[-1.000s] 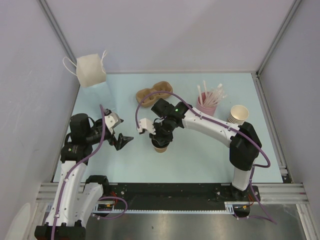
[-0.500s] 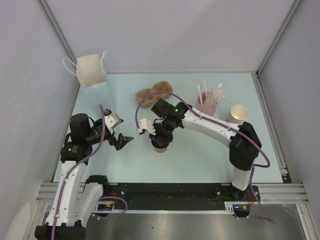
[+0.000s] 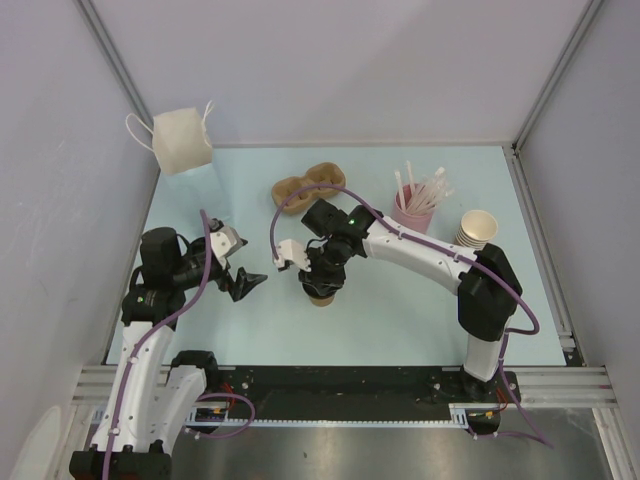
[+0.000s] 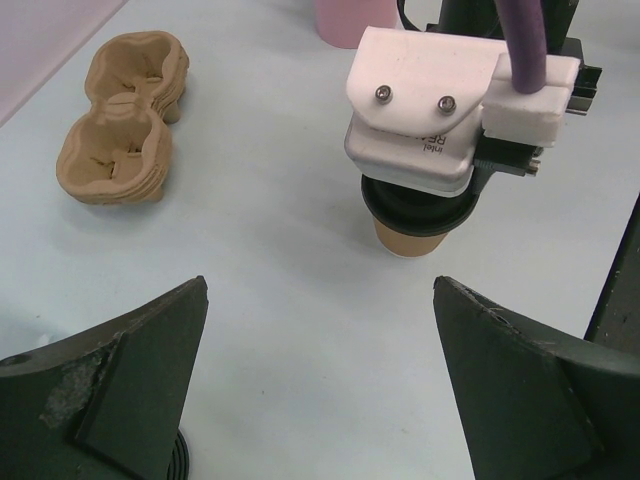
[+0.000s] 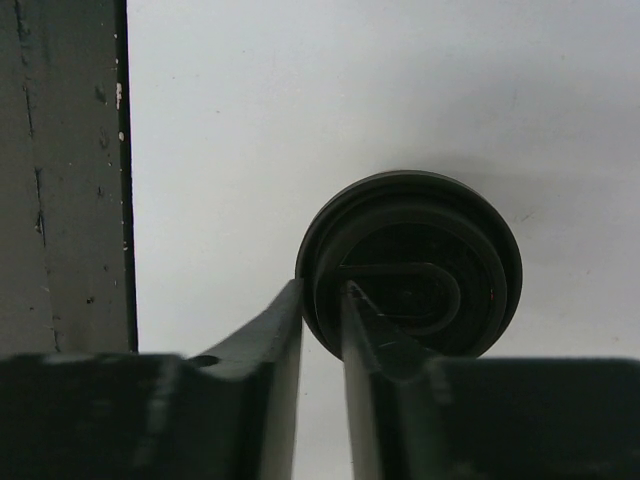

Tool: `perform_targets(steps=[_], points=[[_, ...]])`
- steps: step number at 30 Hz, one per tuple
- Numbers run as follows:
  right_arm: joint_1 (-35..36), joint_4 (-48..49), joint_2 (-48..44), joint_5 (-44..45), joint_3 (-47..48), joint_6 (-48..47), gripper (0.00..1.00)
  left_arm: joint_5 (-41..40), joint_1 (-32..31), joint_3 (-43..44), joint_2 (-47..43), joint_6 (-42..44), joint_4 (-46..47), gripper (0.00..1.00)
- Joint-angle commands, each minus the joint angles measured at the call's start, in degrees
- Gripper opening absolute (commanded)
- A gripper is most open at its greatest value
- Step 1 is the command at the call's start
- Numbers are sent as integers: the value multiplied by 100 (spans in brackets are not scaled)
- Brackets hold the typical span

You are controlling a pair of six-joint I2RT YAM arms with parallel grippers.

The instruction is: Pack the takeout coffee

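Left claw: spread wide, holding nothing, over the table.
Carrier: brown pulp tray, behind the cup and apart from it.
Paper cup: upright mid-table, right of the left claw, directly under the right claw.
Lid: black, seated on the cup.
Right claw: jaws a narrow slit apart, astride the lid's rim; cannot tell whether they pinch it.

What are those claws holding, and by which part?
Left gripper holds nothing. Right gripper: its fingers straddle the black lid at its rim, on the kraft cup; whether they grip it cannot be told.
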Motion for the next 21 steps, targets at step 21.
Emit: perform_targets(steps=[21], points=[[-293,278,-1176,55,143,269,66,560,53,113,404,490,-233,99]])
